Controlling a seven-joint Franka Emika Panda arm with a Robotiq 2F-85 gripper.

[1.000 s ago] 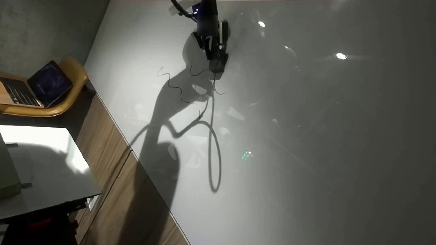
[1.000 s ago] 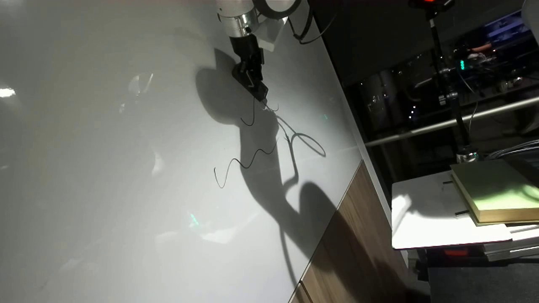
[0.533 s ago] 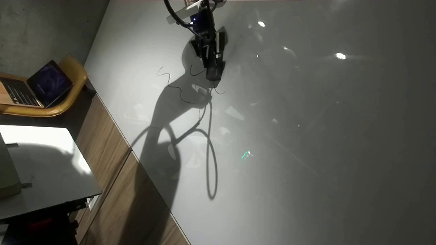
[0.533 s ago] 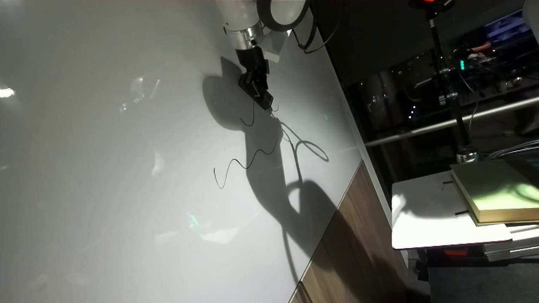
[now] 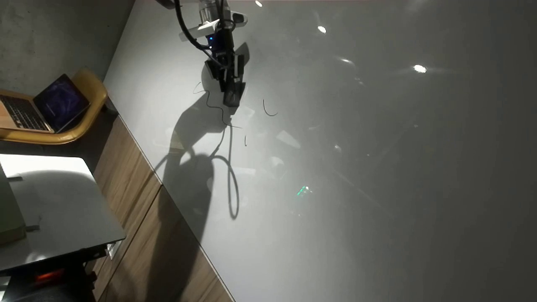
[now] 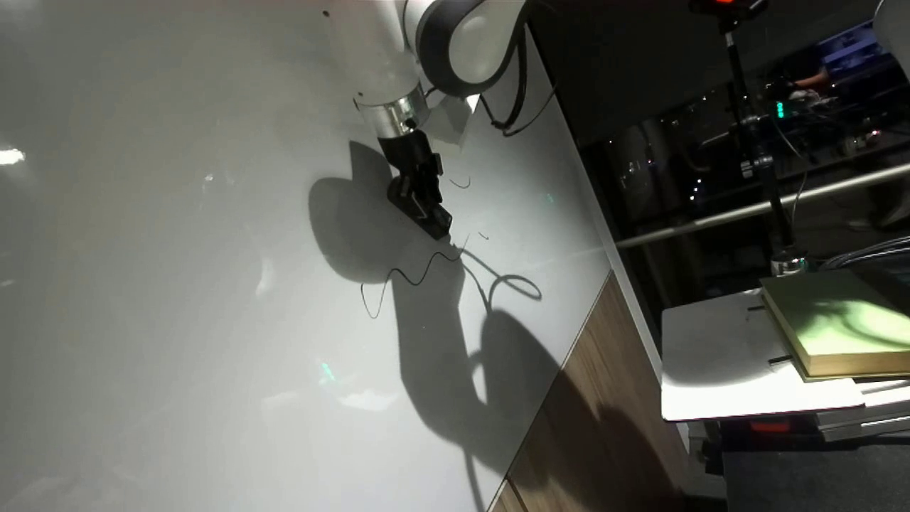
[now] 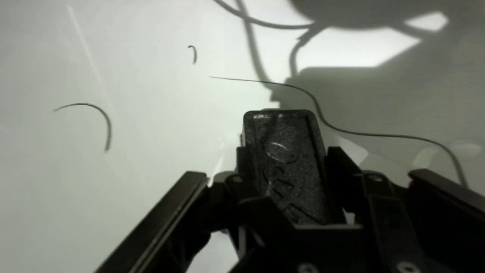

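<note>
In an exterior view my white arm (image 6: pixel 370 50) slants in from about eleven o'clock, its silver wrist collar (image 6: pixel 392 117) aimed toward five. In the wrist view my gripper (image 7: pixel 288 159) juts up from six, black fingers (image 7: pixel 342 176) pointing to twelve and gripping from nine and three.

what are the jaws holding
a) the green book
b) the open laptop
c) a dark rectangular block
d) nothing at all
c: in the wrist view the dark rectangular block is held between the jaws, which flank it along both of its long sides.
</note>
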